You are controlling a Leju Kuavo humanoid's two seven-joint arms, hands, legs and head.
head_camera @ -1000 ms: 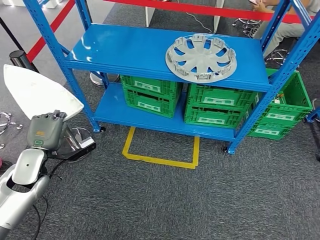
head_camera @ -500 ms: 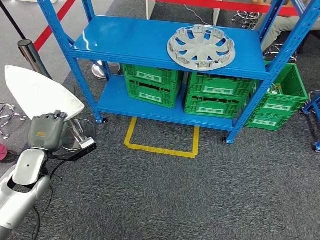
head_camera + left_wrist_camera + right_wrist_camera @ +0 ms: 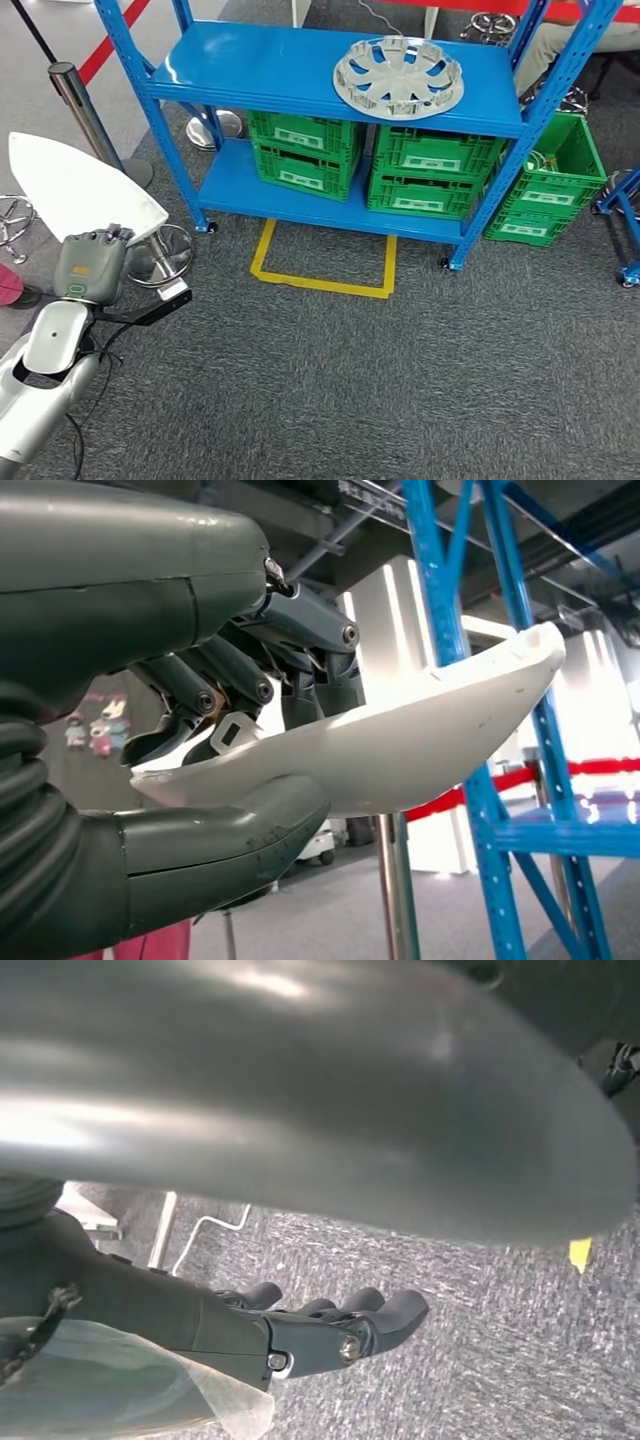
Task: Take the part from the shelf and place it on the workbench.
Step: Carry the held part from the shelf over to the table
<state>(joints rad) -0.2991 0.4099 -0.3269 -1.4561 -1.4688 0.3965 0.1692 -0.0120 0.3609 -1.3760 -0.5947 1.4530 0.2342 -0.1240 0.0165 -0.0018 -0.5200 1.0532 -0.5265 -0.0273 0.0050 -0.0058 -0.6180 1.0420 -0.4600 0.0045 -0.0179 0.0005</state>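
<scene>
L hand [image 3: 89,266] grips the white part [image 3: 75,185], held low at robot's left side, so pickup's done; workbench drop is left, no bench visible. R hand [image 3: 332,1325] hangs w/ fingers apart, holding nothing. Open carpet ahead; blue shelf [image 3: 249,60] farther off, post [image 3: 79,105] near part's far edge.

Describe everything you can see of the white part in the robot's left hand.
The white part is a smooth, matte, plastic-looking shell, wide at one end and tapering to a point. In the left wrist view it shows as thin and gently curved, with a few small dark marks. The left hand holds it near one end, thumb on one face and fingers on the other. It is carried in the air, clear of the blue shelf.
</scene>
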